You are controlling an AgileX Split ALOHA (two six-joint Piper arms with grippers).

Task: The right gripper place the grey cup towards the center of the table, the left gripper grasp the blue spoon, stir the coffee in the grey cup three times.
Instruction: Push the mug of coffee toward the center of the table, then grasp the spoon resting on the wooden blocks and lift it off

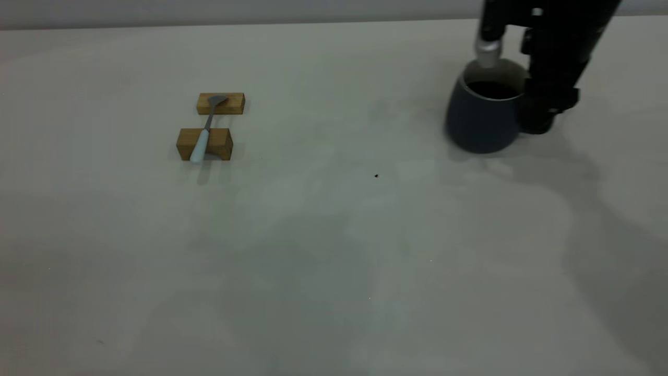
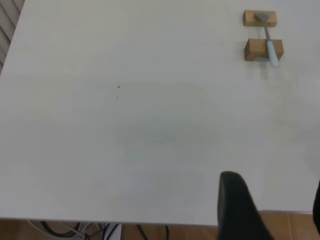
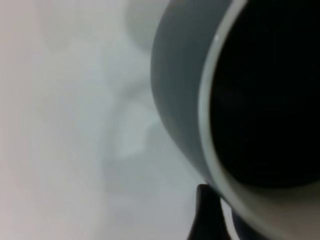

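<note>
Reaching down, right claw (image 1: pixel 514 86) at grey cup (image 1: pixel 482 117)

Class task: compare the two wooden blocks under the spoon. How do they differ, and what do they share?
The far block lies low and flat; the near block stands taller. The far block carries the spoon's grey bowl; the near block carries its pale blue handle. Both are brown wood, resting on the table.

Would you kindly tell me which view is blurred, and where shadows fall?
The right wrist view is blurred: the slate-grey matte cup fills it, out of focus. In the exterior view a soft shadow of the right arm spreads across the off-white table beside the cup.
</note>
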